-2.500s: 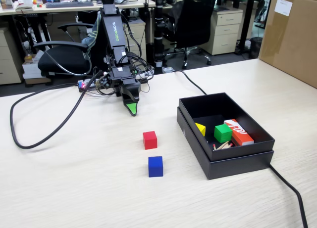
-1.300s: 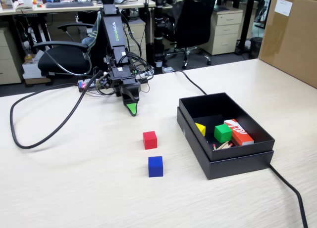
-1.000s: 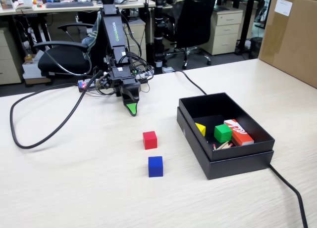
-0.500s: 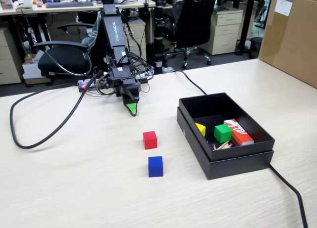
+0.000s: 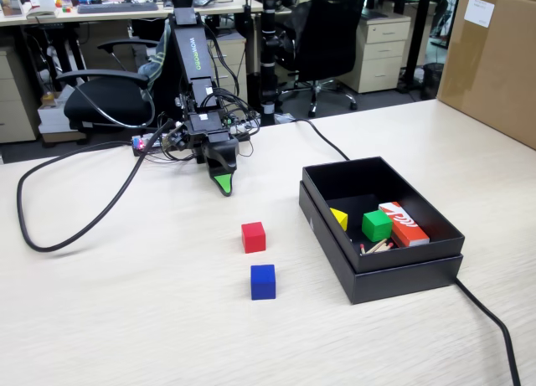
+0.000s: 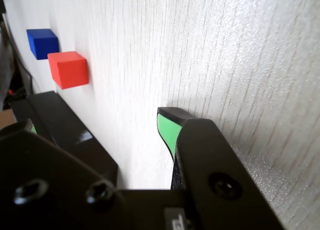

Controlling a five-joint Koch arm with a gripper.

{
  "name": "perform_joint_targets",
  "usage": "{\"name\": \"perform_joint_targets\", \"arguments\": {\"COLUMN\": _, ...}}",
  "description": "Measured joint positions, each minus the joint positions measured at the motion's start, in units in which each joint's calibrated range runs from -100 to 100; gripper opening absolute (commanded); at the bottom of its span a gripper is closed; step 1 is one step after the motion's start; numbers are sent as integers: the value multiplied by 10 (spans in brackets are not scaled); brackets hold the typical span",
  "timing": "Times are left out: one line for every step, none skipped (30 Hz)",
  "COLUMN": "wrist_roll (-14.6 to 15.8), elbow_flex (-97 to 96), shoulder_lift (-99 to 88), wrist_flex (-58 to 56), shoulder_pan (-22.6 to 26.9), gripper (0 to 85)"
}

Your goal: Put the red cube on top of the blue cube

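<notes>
Currently pre-grasp: gripper (image 5: 223, 187) upper-centre, jaw state indiscernible; red cube (image 5: 253, 237) mid-frame, untouched; blue cube (image 5: 263, 281) just below. Next: reach, pinch red.

Finding no change at all, not nearing the red cube (image 5: 253, 237), not drawing away from it, not opening or closing the gripper (image 5: 223, 185) — seeing every earlier picture matching.

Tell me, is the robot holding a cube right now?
No. The pincer holds nothing; the red cube and blue cube sit on the table, away from it.
</notes>
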Motion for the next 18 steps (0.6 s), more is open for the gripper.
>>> {"name": "perform_joint_targets", "arguments": {"wrist_roll": 0, "elbow_flex": 0, "shoulder_lift": 0, "wrist_flex": 0, "shoulder_pan": 0, "gripper": 484}}
{"name": "perform_joint_targets", "arguments": {"wrist_roll": 0, "elbow_flex": 0, "shoulder_lift": -1, "wrist_flex": 0, "shoulder_pan": 0, "gripper": 485}}
{"name": "perform_joint_targets", "arguments": {"wrist_roll": 0, "elbow_flex": 0, "shoulder_lift": -1, "wrist_flex": 0, "shoulder_pan": 0, "gripper": 483}}
{"name": "perform_joint_targets", "arguments": {"wrist_roll": 0, "elbow_flex": 0, "shoulder_lift": -1, "wrist_flex": 0, "shoulder_pan": 0, "gripper": 481}}
{"name": "perform_joint_targets", "arguments": {"wrist_roll": 0, "elbow_flex": 0, "shoulder_lift": -1, "wrist_flex": 0, "shoulder_pan": 0, "gripper": 480}}
{"name": "perform_joint_targets", "arguments": {"wrist_roll": 0, "elbow_flex": 0, "shoulder_lift": -3, "wrist_flex": -1, "shoulder_pan": 0, "gripper": 479}}
{"name": "perform_joint_targets", "arguments": {"wrist_roll": 0, "elbow_flex": 1, "shoulder_lift": -3, "wrist_flex": -1, "shoulder_pan": 1, "gripper": 477}}
{"name": "perform_joint_targets", "arguments": {"wrist_roll": 0, "elbow_flex": 4, "shoulder_lift": -4, "wrist_flex": -1, "shoulder_pan": 0, "gripper": 477}}
{"name": "perform_joint_targets", "arguments": {"wrist_roll": 0, "elbow_flex": 10, "shoulder_lift": -4, "wrist_flex": -5, "shoulder_pan": 0, "gripper": 477}}
{"name": "perform_joint_targets", "arguments": {"wrist_roll": 0, "elbow_flex": 21, "shoulder_lift": -4, "wrist_flex": -19, "shoulder_pan": 0, "gripper": 476}}
{"name": "perform_joint_targets", "arguments": {"wrist_roll": 0, "elbow_flex": 41, "shoulder_lift": -4, "wrist_flex": -43, "shoulder_pan": -1, "gripper": 476}}
{"name": "perform_joint_targets", "arguments": {"wrist_roll": 3, "elbow_flex": 67, "shoulder_lift": 1, "wrist_flex": -75, "shoulder_pan": -2, "gripper": 476}}
{"name": "perform_joint_targets", "arguments": {"wrist_roll": 7, "elbow_flex": 99, "shoulder_lift": 5, "wrist_flex": -122, "shoulder_pan": -3, "gripper": 476}}
{"name": "perform_joint_targets", "arguments": {"wrist_roll": 13, "elbow_flex": 130, "shoulder_lift": 5, "wrist_flex": -166, "shoulder_pan": -3, "gripper": 476}}
{"name": "perform_joint_targets", "arguments": {"wrist_roll": 20, "elbow_flex": 157, "shoulder_lift": 5, "wrist_flex": -205, "shoulder_pan": 0, "gripper": 476}}
{"name": "perform_joint_targets", "arguments": {"wrist_roll": 28, "elbow_flex": 184, "shoulder_lift": 5, "wrist_flex": -241, "shoulder_pan": 2, "gripper": 476}}
{"name": "perform_joint_targets", "arguments": {"wrist_roll": 41, "elbow_flex": 239, "shoulder_lift": 6, "wrist_flex": -302, "shoulder_pan": 7, "gripper": 476}}
{"name": "perform_joint_targets", "arguments": {"wrist_roll": 41, "elbow_flex": 242, "shoulder_lift": 6, "wrist_flex": -306, "shoulder_pan": 7, "gripper": 476}}
